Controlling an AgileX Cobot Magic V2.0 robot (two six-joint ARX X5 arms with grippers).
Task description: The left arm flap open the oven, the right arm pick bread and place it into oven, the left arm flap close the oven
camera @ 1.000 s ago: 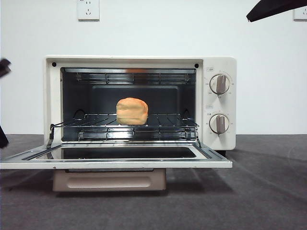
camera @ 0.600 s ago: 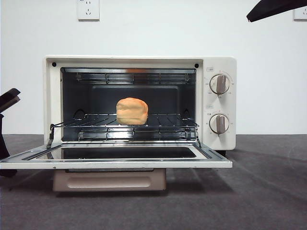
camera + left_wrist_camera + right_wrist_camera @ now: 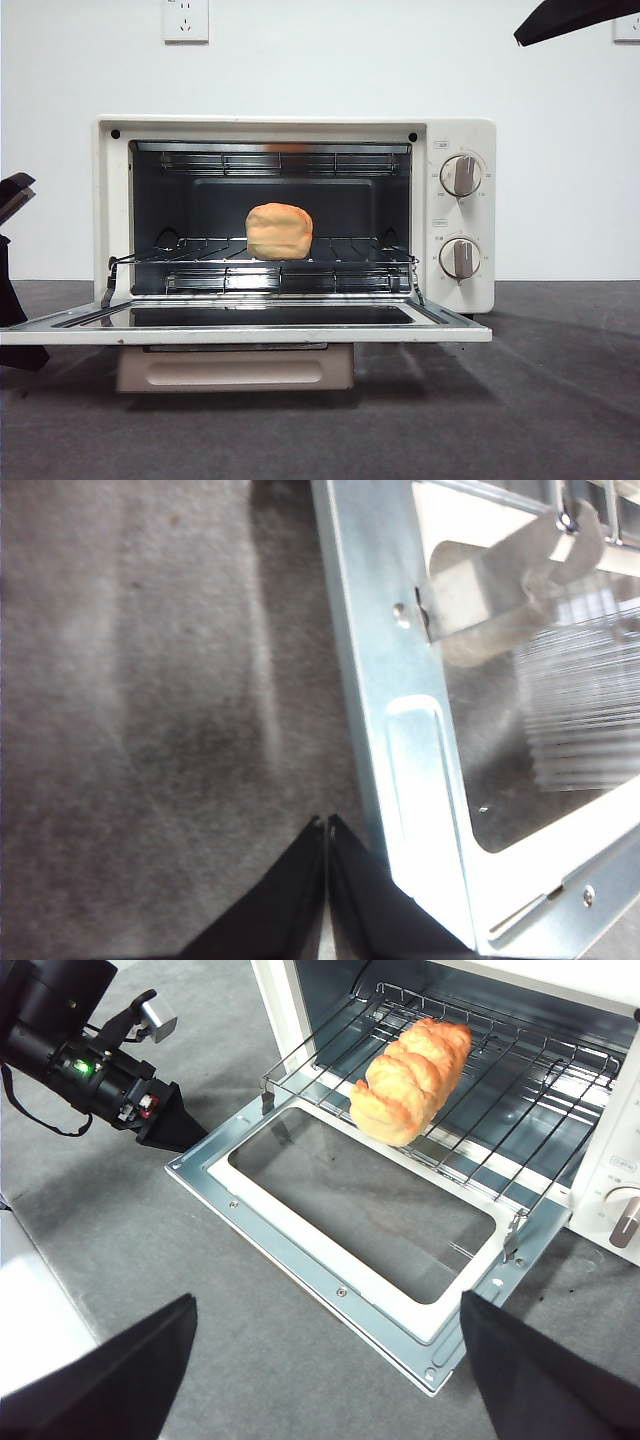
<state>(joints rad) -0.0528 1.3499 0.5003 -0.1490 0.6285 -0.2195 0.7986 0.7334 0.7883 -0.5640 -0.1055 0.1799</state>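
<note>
Golden bread (image 3: 410, 1080) looks elongated only from right wrist.

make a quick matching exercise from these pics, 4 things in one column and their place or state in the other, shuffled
Things:
1. bread
2. oven door
3. left gripper
4. right gripper

States:
A. shut, at the door's corner
B. open, above the door
C. on the rack
D. folded down flat

Pairs: 1-C, 2-D, 3-A, 4-B
</note>
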